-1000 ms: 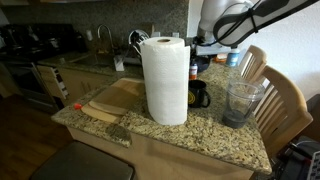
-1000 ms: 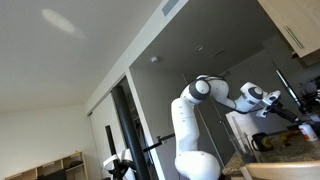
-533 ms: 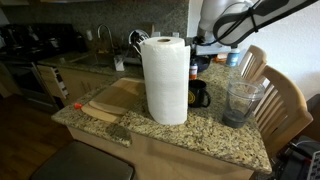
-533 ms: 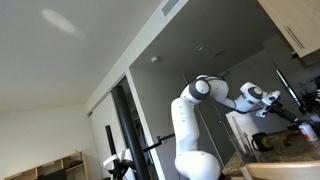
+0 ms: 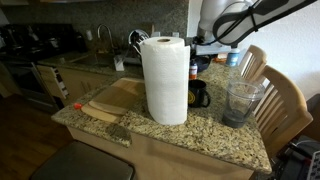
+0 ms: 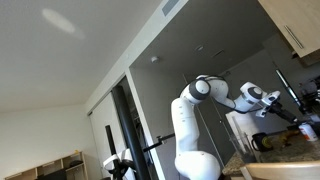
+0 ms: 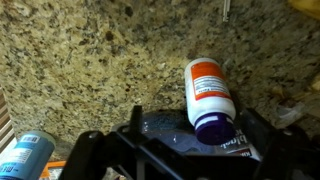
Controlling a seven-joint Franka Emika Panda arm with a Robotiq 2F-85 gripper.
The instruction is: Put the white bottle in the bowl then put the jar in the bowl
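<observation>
White bottle (image 7: 207,95) stands upright on the granite worktop (image 7: 90,70), centre right in the wrist view, by the open, empty hand (image 7: 185,150). Jar (image 5: 241,101) stands at right in an exterior view. Both placements remain.

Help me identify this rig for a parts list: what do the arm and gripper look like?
The white robot arm has rounded segments with dark joint bands; black cables run along it. The gripper is black, with angular black fingers.

White arm (image 6: 190,130) stretched rt over counter (image 6: 285,172); cabinet (image 6: 300,25) upper rt.
</observation>
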